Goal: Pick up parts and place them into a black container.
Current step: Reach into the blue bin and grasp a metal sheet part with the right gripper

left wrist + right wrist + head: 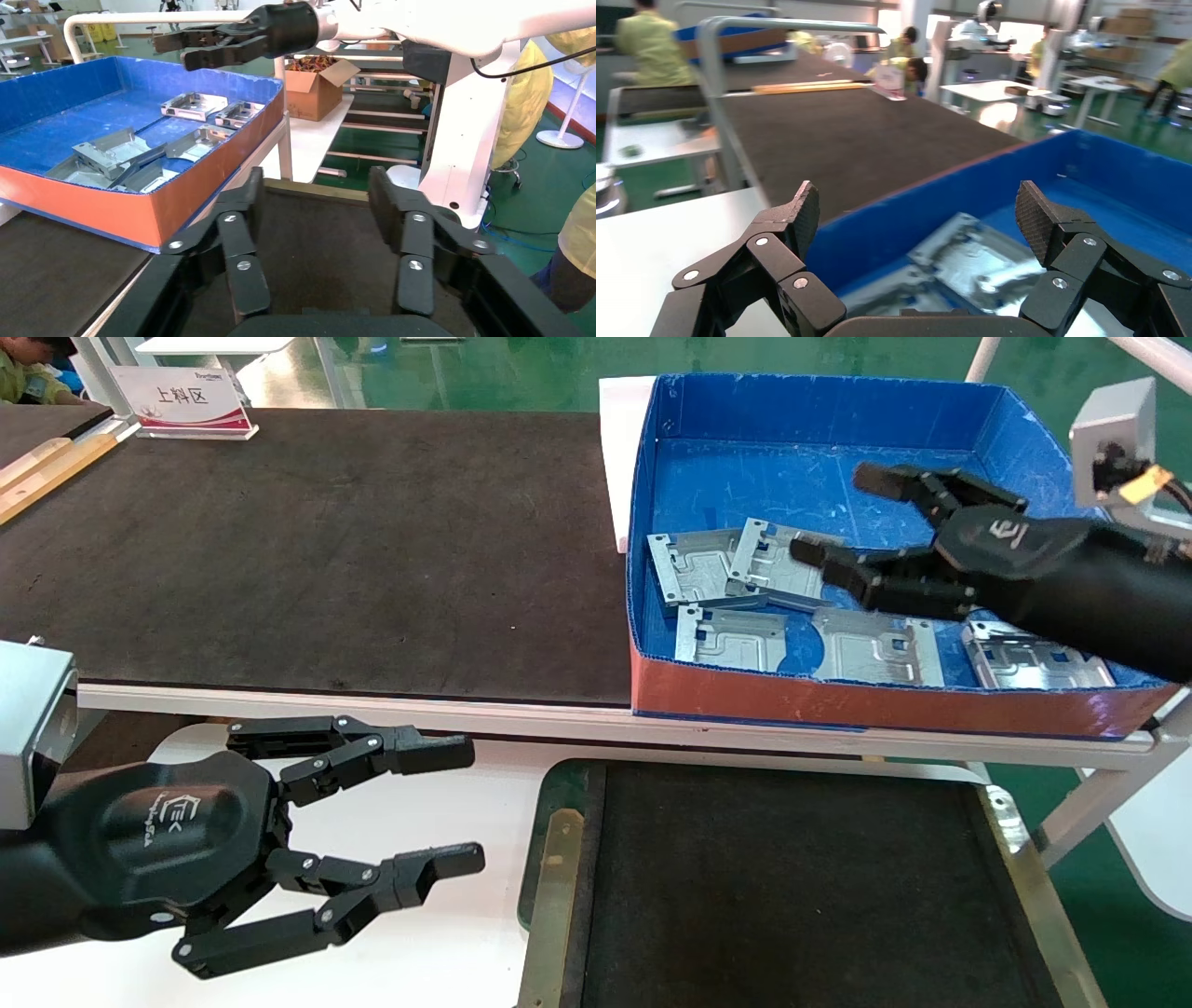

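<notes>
Several silver-grey stamped metal parts [736,570] lie flat on the floor of a blue box [745,477] with a red-brown front at the back right. My right gripper [838,519] hangs open and empty over that box, above the two overlapping parts; these show blurred between its fingers in the right wrist view [968,260]. The black container [792,887], a shallow tray with a dark green rim and brass side strips, sits empty at the front centre. My left gripper [461,803] is open and empty, just left of the tray. The tray floor shows between its fingers [316,239].
A long black tabletop mat [307,551] covers the table left of the blue box. A white sign [182,402] stands at its far left corner. A white surface [391,859] lies under the left gripper. The parts in the box also show in the left wrist view [126,154].
</notes>
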`<state>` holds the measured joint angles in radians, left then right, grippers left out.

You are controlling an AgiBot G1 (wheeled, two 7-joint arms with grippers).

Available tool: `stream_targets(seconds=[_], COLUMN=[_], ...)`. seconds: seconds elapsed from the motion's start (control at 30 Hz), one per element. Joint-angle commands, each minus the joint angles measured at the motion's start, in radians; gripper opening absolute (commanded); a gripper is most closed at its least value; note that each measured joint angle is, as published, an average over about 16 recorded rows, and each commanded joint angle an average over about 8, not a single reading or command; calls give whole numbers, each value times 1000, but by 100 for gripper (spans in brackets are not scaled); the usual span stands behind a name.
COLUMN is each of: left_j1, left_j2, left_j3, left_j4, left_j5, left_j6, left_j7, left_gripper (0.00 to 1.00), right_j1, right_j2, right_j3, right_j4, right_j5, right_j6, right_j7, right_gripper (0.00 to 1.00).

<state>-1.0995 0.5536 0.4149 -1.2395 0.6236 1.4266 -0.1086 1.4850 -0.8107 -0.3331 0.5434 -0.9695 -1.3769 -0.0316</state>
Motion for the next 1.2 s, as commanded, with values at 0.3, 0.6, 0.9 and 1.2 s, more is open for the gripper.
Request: stream_targets(seconds=[0.3,0.6,0.9,1.2], left_j1=[0,0,0,0], left_j2=[0,0,0,0], left_j3=[0,0,0,0], left_j4=[0,0,0,0], left_j5=[0,0,0,0], left_j6=[0,0,0,0], left_j7=[0,0,0,0], left_gripper=[100,100,100,100], right_j1=[173,280,335,354], right_j2=[-49,-81,-110,-142], right_j3=[-38,-80,-116,-148], right_j4=[-281,-443,-543,-606], right_j5=[-98,-172,-224,-270], right_j6=[90,200,294,395], right_j7=[-128,-91,24,148], right_gripper=[100,100,100,100])
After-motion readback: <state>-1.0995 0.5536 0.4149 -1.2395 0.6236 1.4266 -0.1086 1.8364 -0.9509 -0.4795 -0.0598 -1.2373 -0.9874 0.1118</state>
